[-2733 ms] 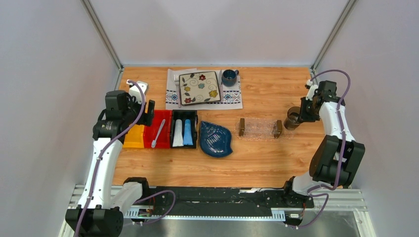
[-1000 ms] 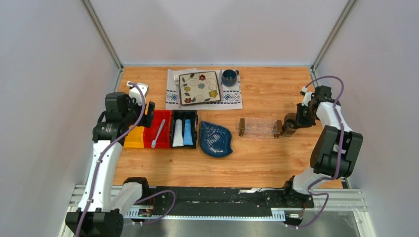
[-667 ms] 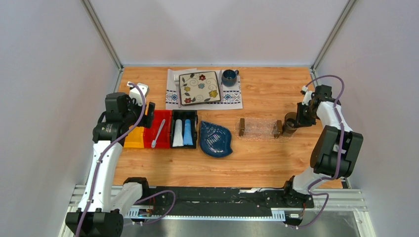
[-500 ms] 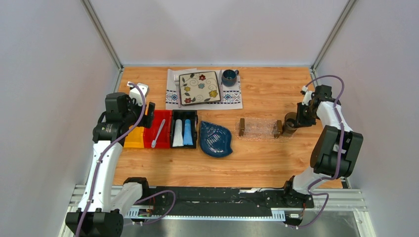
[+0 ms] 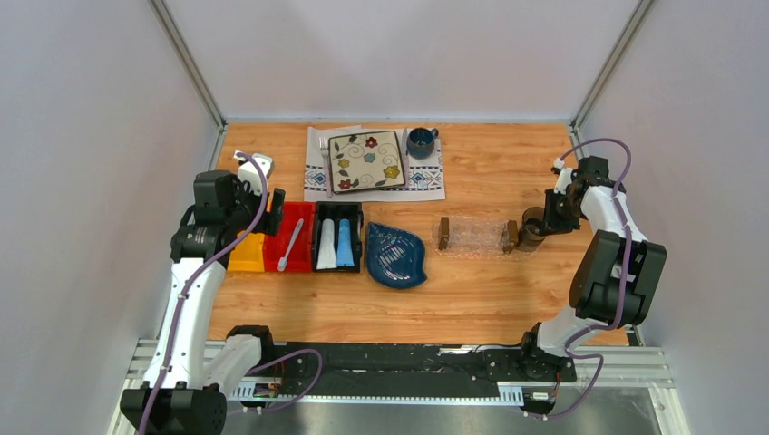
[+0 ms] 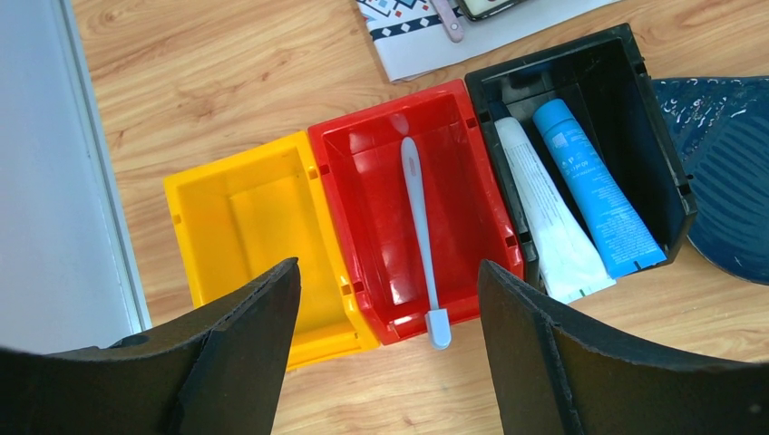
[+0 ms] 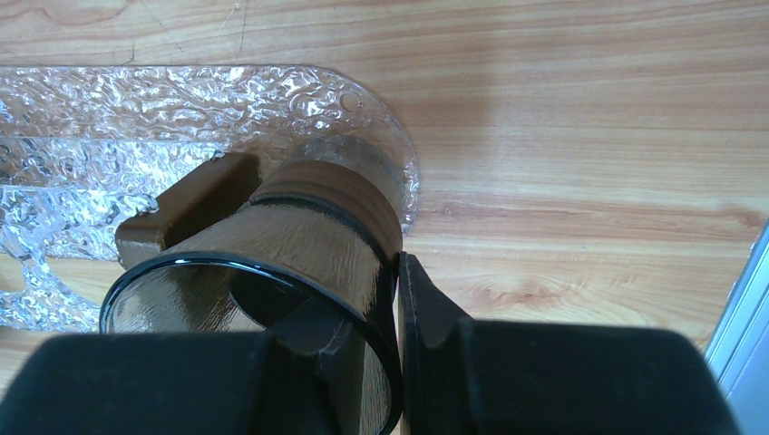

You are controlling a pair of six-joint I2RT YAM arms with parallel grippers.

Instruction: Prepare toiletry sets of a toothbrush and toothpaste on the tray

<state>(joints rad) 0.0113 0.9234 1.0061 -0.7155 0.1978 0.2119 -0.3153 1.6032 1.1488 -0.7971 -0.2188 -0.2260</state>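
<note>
Wooden table (image 5: 490,290): left gripper (image 6: 385,281) jaws apart over toothbrush (image 6: 419,227); right gripper (image 7: 392,308) clamped on brown cup (image 7: 299,236) rim, partly hiding tray (image 7: 181,100) end block (image 7: 181,213).

Looks down from high behind the near edge over the whole table (image 5: 490,172). At the left wrist, faces down, near the red bin (image 6: 372,181) (seen overhead too). At the right wrist, crowds the brown cup (image 7: 308,236) at the tray (image 7: 181,100) end.

1. Blue toothpaste tube (image 6: 596,192): small block of print near the cap end, too fine to read.
2. White toothpaste tube (image 6: 546,220): faint marks only, illegible.
3. No legible text, brand or number anywhere.
</note>
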